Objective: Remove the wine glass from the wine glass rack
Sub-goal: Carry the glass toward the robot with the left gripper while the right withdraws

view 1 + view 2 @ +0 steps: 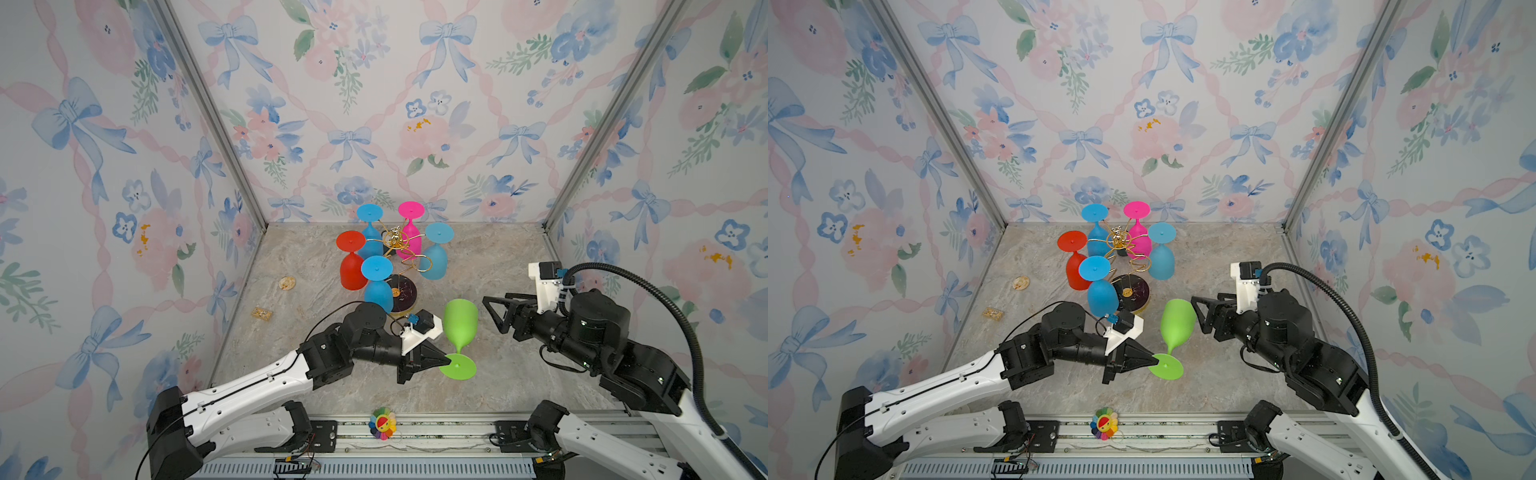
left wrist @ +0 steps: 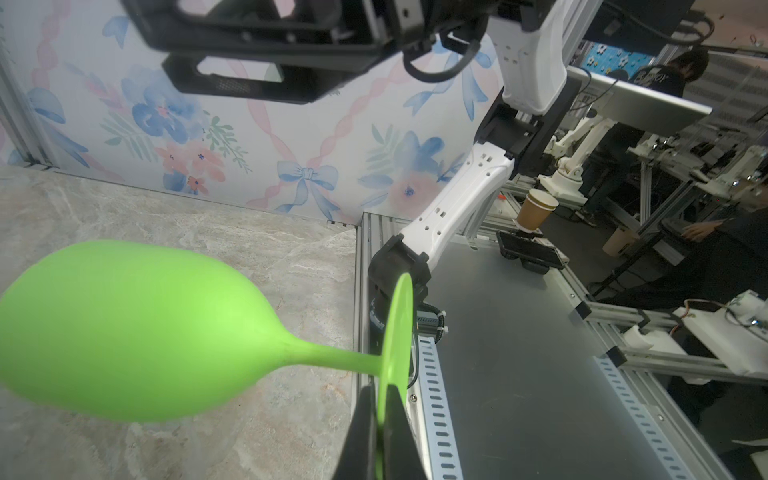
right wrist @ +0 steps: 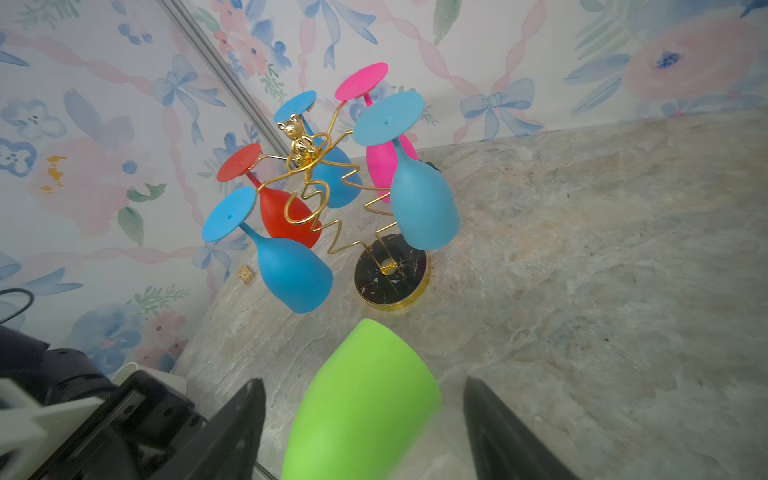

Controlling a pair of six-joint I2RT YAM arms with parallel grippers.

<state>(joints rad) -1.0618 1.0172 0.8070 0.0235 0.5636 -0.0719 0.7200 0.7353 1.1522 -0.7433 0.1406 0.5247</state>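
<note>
Left wrist view: left claw [image 2: 380, 394] pinches the foot of the matte lime-green wine glass [image 2: 137, 332]; right claw [image 1: 492, 314] stands open.

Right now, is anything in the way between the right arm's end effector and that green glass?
Nothing visible. The right end effector stands open beside the bowl of the green wine glass, with an empty gap between them. The left end effector is shut on the glass's foot. The wine glass rack stands behind, apart.
</note>
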